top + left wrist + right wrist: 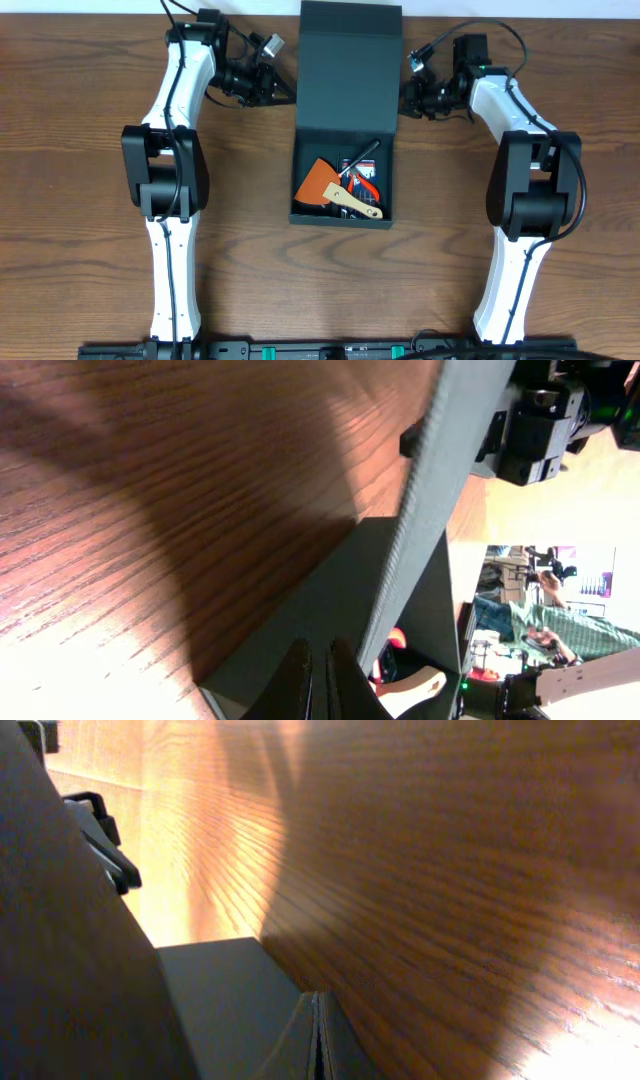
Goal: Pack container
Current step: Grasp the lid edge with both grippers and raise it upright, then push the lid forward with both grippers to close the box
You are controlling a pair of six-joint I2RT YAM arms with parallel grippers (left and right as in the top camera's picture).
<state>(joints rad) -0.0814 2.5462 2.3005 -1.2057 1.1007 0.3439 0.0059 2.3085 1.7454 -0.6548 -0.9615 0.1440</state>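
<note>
Overhead showed the container [340, 221] at the middle of the table [80, 60], its lid [350, 60] swung open, hand tools [338, 188] lying inside. Left gripper [283, 90] and right gripper [405, 97] flanked the lid, each claw pinched fully shut.
</note>
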